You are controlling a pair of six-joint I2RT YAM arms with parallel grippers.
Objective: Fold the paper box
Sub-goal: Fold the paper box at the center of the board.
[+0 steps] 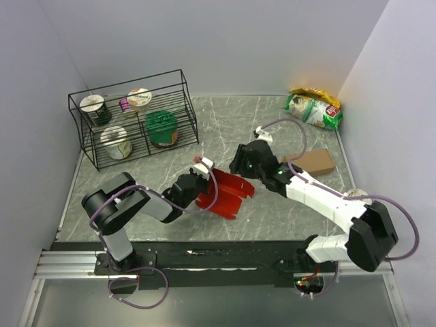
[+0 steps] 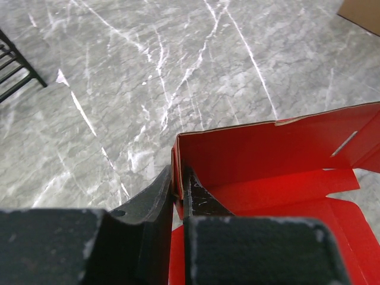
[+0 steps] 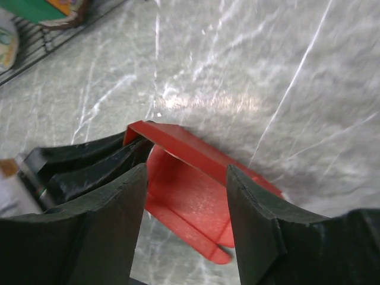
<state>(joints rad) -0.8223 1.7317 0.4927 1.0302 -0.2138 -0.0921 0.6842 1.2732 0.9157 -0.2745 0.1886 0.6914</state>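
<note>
The paper box (image 1: 228,191) is a bright red creased card sheet, partly raised, lying mid-table between the two arms. My left gripper (image 1: 201,174) is shut on its left wall; in the left wrist view the thin red edge (image 2: 176,172) sits pinched between the two black fingers (image 2: 196,199), with the red panels (image 2: 279,154) spreading to the right. My right gripper (image 1: 240,162) hovers open just over the box's far right end. From the right wrist the red sheet (image 3: 190,196) shows in the gap between that gripper's fingers (image 3: 255,214), apart from both.
A black wire rack (image 1: 133,119) with several cups stands at the back left. A brown cardboard box (image 1: 315,162) lies behind the right arm, and snack bags (image 1: 313,107) sit in the back right corner. Walls close in on three sides.
</note>
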